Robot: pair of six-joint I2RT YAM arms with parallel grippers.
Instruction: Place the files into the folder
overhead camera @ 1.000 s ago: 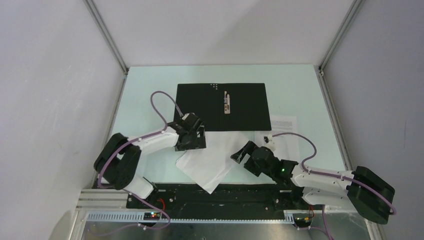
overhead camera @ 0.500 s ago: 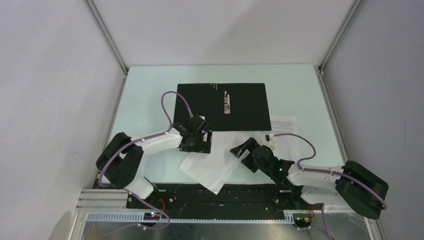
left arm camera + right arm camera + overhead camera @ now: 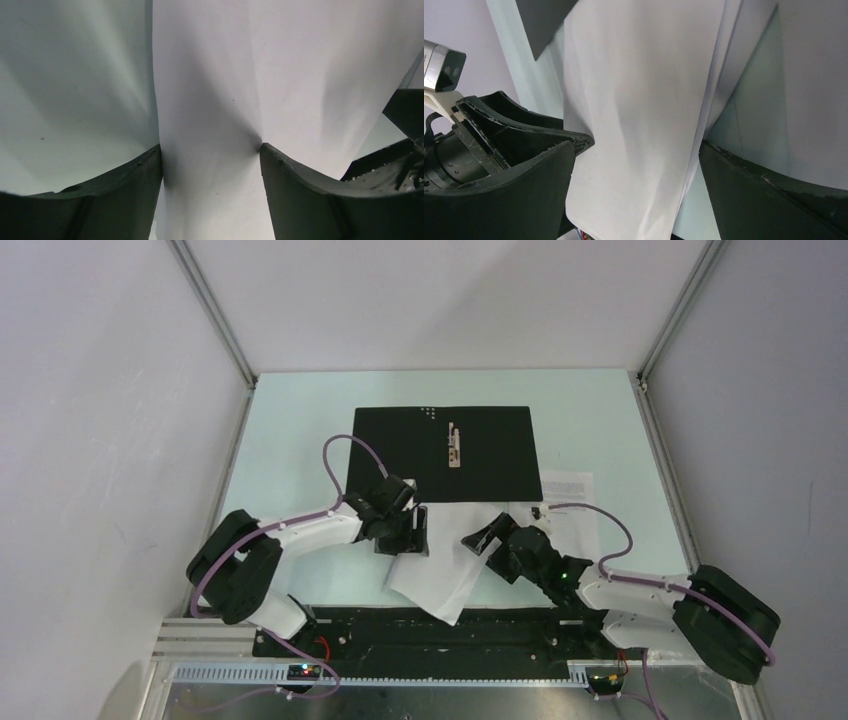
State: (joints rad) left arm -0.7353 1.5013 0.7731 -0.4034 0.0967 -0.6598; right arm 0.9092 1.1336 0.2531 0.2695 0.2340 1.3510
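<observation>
**Plain sheet [image 3: 440, 580] flanked by both pincers, just in front of the open folder [image 3: 445, 455]**

The folder is laid open on the desk [image 3: 290, 440], black inside up. The plain sheet is seen rumpled near the folder's front edge. The left pincer [image 3: 412, 532] is set on the sheet's left part, jaws partly apart, with paper buckled between the fingertips but not clamped. The right pincer [image 3: 482, 538] is held wide open at the sheet's right side, with nothing gripped. The printed sheet [image 3: 572, 498] is laid flat beside the folder's near right corner.

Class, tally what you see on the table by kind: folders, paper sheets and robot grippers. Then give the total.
Folder: 1
Paper sheets: 2 (plain sheet, printed sheet)
Grippers: 2 (left gripper, right gripper)
Total: 5
</observation>
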